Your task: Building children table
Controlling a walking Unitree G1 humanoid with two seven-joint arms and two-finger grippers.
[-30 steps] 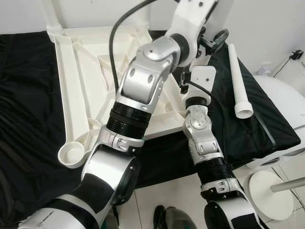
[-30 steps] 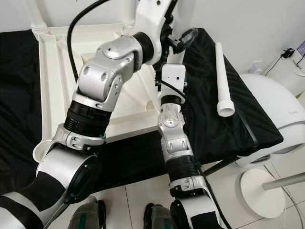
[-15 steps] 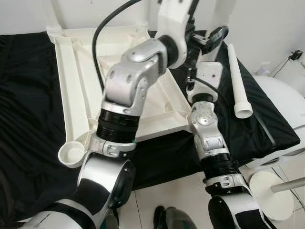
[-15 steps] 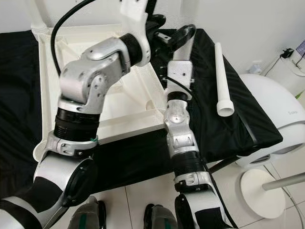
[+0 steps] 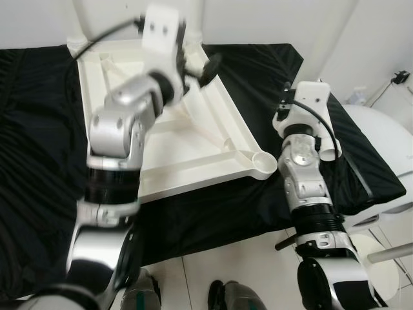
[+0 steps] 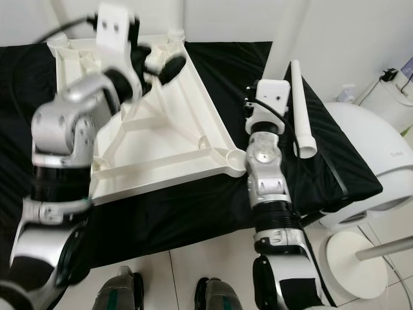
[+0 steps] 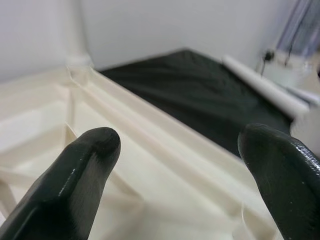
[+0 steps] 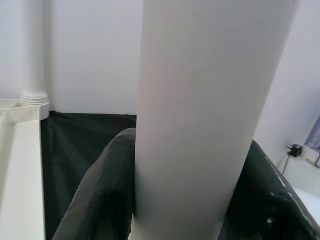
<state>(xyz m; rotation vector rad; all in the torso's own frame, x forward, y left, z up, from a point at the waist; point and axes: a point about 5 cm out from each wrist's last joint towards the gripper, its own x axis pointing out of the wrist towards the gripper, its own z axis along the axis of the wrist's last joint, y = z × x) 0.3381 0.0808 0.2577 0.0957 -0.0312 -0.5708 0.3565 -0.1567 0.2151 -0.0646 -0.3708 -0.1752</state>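
Observation:
The white tabletop [image 5: 213, 129] lies upside down on the black cloth, its near right corner socket [image 5: 261, 165] standing empty. A loose white table leg [image 6: 301, 110] lies on the cloth to the right of it. My right gripper [image 8: 195, 140] is at this leg, with its fingers [image 8: 107, 185] spread on either side of the tube. Over the far end of the tabletop my left gripper [image 5: 197, 68] hangs open and holds nothing, as the left wrist view [image 7: 180, 135] also shows.
Upright legs stand at the tabletop's far corners [image 5: 80, 19] [image 8: 34, 60]. A white rounded appliance [image 5: 381, 129] sits beyond the cloth's right edge, with a round white base [image 6: 352, 258] on the tiled floor below. My feet [image 5: 226, 297] are at the near edge.
My left arm has swung down and left to the tabletop's far end. My right arm has moved right, carrying the leg it holds and uncovering the near right corner.

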